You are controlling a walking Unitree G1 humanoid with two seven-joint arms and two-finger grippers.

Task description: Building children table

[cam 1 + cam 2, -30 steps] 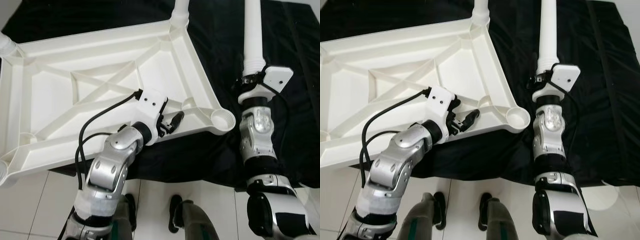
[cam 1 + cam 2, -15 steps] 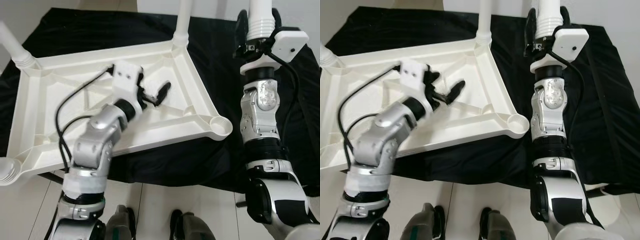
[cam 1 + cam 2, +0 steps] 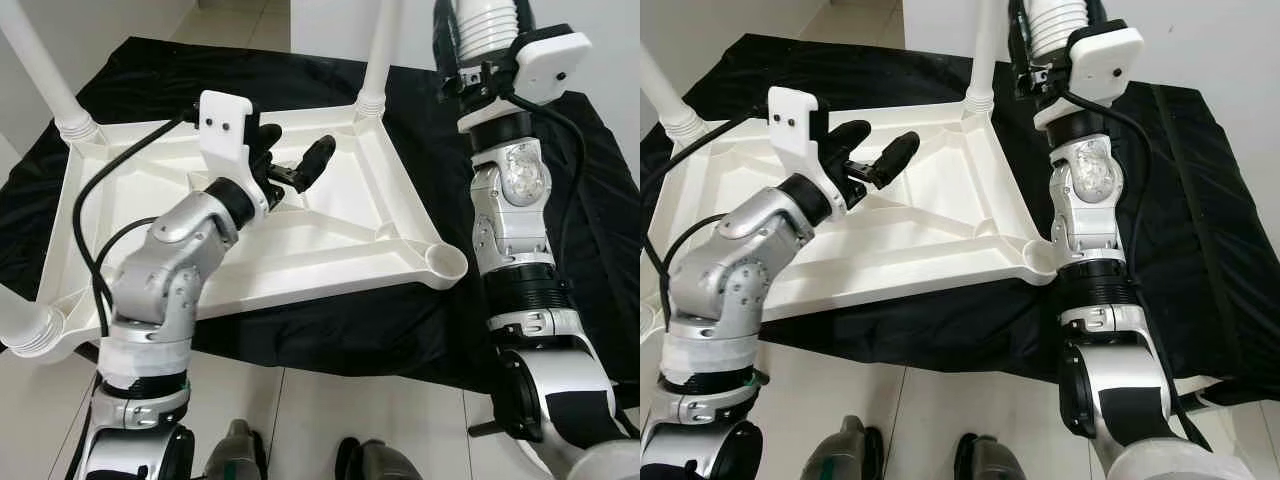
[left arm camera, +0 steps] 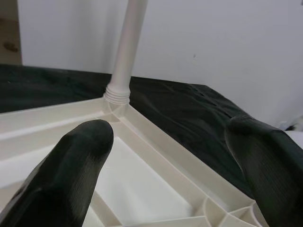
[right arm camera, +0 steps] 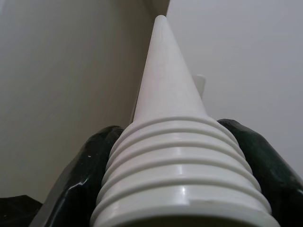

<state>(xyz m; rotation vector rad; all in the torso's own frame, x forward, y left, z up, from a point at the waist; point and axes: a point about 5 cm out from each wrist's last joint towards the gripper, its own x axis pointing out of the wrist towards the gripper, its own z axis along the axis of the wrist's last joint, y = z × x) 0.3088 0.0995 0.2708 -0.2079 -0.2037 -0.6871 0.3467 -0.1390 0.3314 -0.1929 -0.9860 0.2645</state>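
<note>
Right gripper [image 5: 177,156] squeezing a white table leg [image 5: 166,94], left gripper [image 3: 290,160] wide open and empty above the upside-down white tabletop [image 3: 330,225]

My left arm bends up at the elbow, its hand [image 3: 290,165] raised forward with both fingers [image 4: 71,165] spread wide apart, empty. My right arm reaches straight up, its hand [image 3: 1055,45] clamped around a leg [image 5: 175,137].

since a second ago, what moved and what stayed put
The left tool lifted off the near rim of the upturned tabletop and now hovers open above its ribbed underside. The right tool raised the loose leg higher, staying shut on its threaded end. The near-right corner socket stays empty.
</note>
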